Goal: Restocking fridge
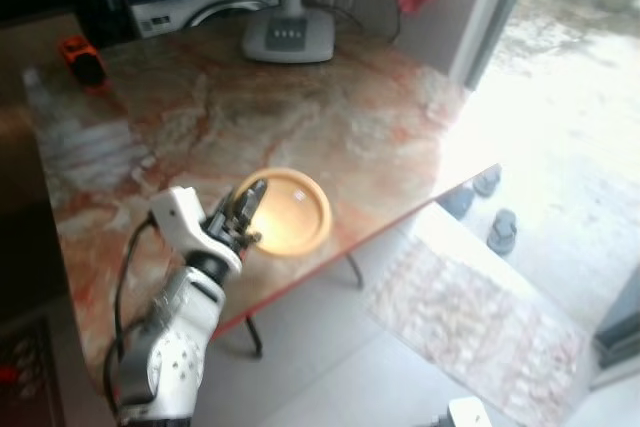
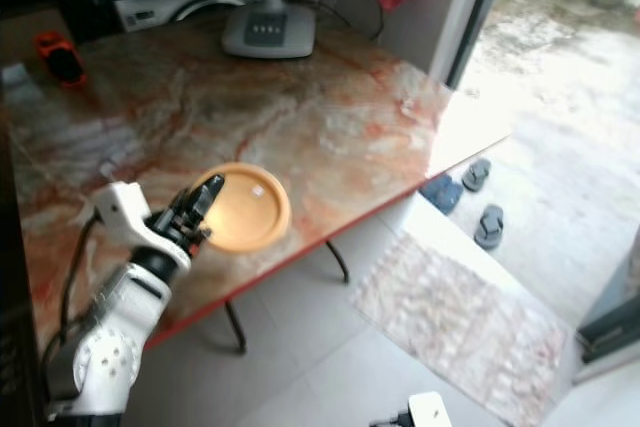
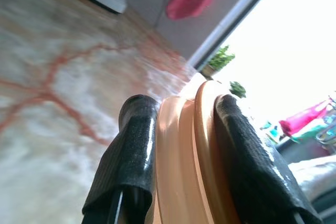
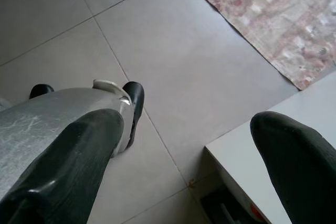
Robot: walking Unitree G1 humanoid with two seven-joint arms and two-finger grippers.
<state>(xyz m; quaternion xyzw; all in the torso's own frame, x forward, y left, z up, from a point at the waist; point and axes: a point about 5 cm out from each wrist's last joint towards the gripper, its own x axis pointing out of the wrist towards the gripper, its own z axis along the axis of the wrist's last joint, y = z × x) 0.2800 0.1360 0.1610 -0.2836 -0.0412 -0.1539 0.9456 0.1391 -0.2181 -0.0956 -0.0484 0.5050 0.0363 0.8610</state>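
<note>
text: none legible | labels: none legible | numbers: none legible

My left gripper's (image 1: 250,215) black fingers cover the near rim of the shallow round orange plastic bowl (image 1: 290,212); beyond that bowl, the grey fan base (image 1: 288,35) loses its pole at the frame's top, and the small orange-and-black object (image 1: 82,59) is too blurred to identify
</note>
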